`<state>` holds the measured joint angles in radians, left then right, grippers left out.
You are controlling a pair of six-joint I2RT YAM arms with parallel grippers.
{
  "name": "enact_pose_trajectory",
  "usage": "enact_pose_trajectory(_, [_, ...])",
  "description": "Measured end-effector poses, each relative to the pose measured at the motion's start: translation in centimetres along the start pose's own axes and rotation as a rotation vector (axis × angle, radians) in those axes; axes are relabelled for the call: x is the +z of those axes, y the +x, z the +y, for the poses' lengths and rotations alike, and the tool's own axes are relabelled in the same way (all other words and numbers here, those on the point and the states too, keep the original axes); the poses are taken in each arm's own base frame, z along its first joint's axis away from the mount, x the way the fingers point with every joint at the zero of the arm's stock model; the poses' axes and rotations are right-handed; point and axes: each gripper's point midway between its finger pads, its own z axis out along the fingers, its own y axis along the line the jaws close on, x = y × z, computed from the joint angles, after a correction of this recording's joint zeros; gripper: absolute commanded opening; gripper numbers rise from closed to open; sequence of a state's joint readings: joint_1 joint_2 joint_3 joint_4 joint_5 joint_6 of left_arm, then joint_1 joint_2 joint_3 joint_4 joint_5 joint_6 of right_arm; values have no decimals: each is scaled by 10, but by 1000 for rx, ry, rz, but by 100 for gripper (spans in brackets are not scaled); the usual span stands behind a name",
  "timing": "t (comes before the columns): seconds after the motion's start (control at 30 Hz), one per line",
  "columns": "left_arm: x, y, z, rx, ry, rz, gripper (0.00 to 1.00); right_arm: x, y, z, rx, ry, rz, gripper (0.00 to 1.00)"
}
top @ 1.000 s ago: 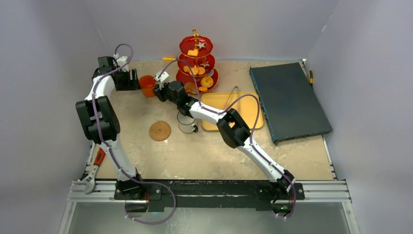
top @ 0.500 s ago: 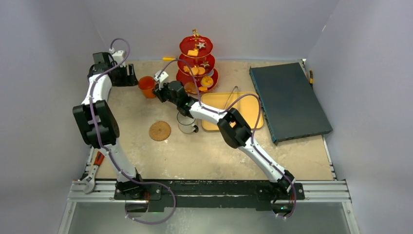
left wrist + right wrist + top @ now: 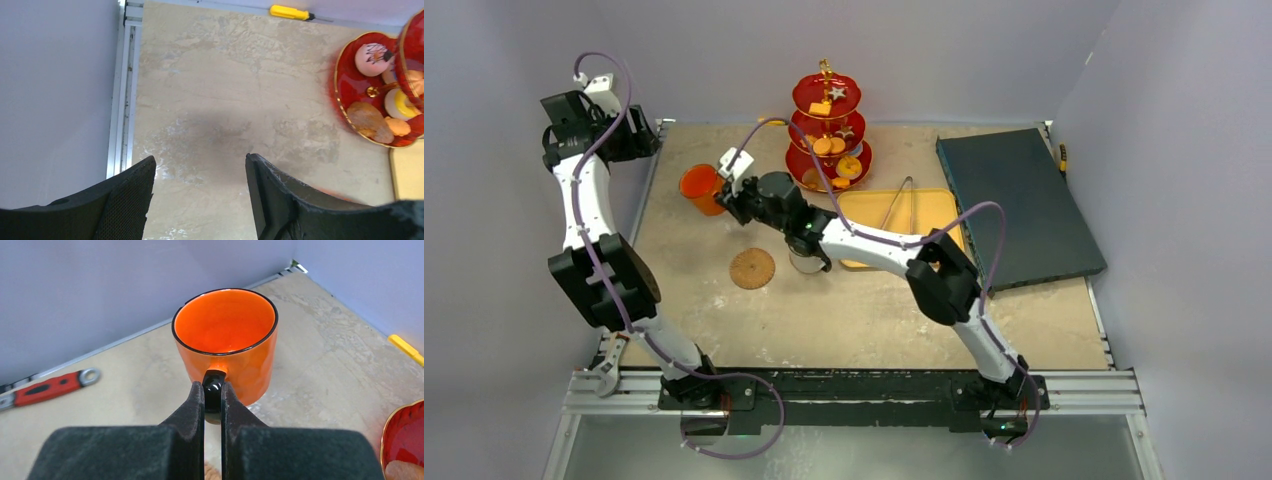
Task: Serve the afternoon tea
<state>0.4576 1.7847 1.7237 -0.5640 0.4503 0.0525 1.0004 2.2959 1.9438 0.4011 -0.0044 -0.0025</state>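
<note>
Orange mug (image 3: 225,335) empty (handle pinched by right gripper (image 3: 213,388)); left gripper (image 3: 200,167) agape, bare; red stand (image 3: 344,80) holds pastries (image 3: 374,59).

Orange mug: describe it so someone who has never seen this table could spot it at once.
Start at the red three-tier stand at the far middle of the table. To its left, toward the left wall, is the orange mug. It is the only bright orange cup, with a thin dark rim and a black handle pinched by the right gripper.
</note>
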Motion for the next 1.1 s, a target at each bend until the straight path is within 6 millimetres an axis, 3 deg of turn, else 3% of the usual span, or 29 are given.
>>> enact_pose_trajectory(0.13, [-16, -10, -12, 9, 18, -33, 65, -39, -17, 35, -1, -18, -10, 0])
enact_pose_trajectory(0.23, [-27, -12, -18, 16, 27, -48, 65, -66, -13, 58, 8, -32, 1, 0])
enact_pose_trajectory(0.37, [-36, -10, -25, 19, 40, -54, 65, -96, 12, 75, 19, -22, 39, 0])
enact_pose_trajectory(0.53, [-41, -1, -30, 11, 48, -40, 65, -117, 55, 79, 30, 17, 96, 0])
enact_pose_trajectory(0.67, [-44, 3, -32, 6, 51, -29, 65, -125, 74, 78, 39, 43, 115, 0])
enact_pose_trajectory(0.93, [-47, 2, -33, 9, 51, -33, 65, -118, 53, 73, 79, 79, -2, 0])
enact_pose_trajectory(1.1, [-46, 6, -33, 4, 52, -24, 65, -112, 62, 74, 93, 78, -15, 0])
